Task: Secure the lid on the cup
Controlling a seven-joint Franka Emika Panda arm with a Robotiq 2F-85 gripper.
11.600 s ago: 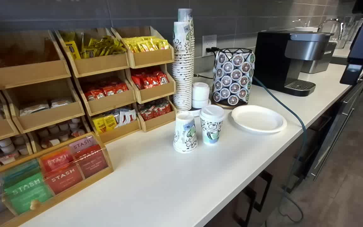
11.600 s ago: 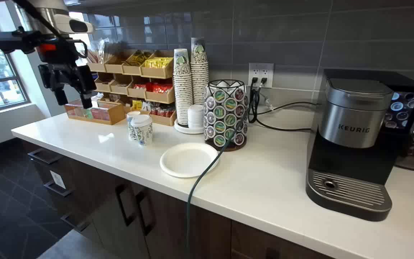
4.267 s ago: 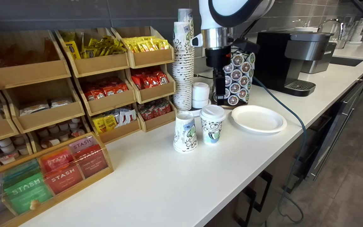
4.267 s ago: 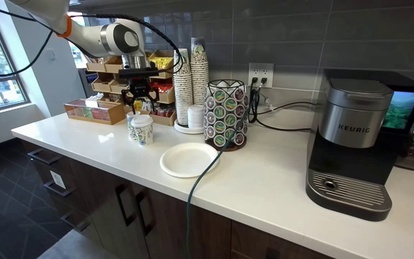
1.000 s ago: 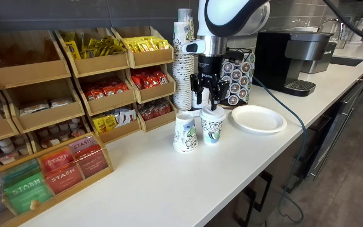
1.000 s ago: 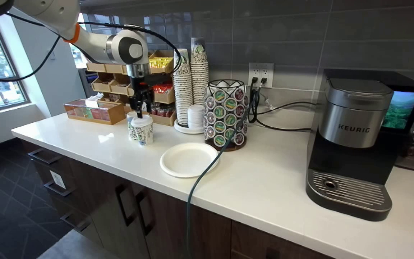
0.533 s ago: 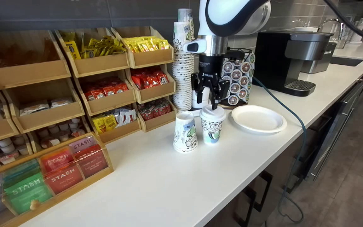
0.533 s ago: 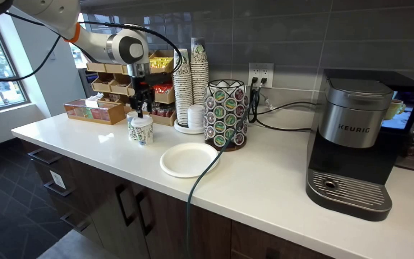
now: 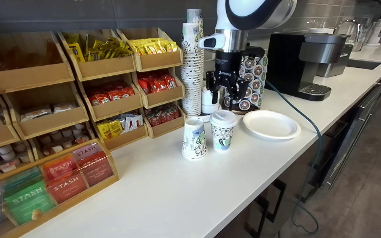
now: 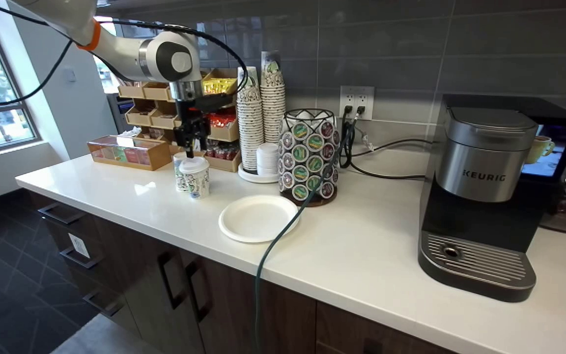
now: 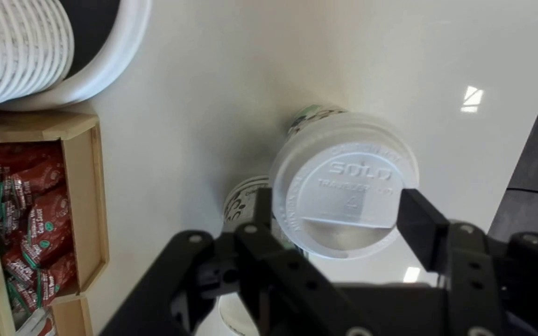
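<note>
"White lid (image 11: 346, 186), middle of your wrist view: is it on the cup (image 9: 222, 138)?"

"It is. You have it sitting over the cup's mouth, and the cup stands upright on the counter (image 9: 164, 191), just right of centre in an exterior view. Whether it is pressed down all round, I can't tell you."

"How does your gripper (image 9: 223, 104) stand?"

"Its fingers (image 11: 421, 228) are partly open and point down, with the tips just above the lid in both exterior views. In the wrist view you see one tip at the lid's left edge and the other over its right edge. If either touches, you couldn't tell from this."

"What is near your cup?"

"You have an inverted cup (image 9: 194, 142) with similar print just beside it, to its left in an exterior view, and a white plate (image 9: 271, 124) near it on the right. Farther back, toward the top centre, stands the tall cup stack (image 9: 192, 76), and your gripper covers part of the capsule rack (image 9: 256, 82). Over at the left of the wrist view, you can see red sauce packets (image 11: 47, 224) in a wooden bin (image 11: 82, 196)."
</note>
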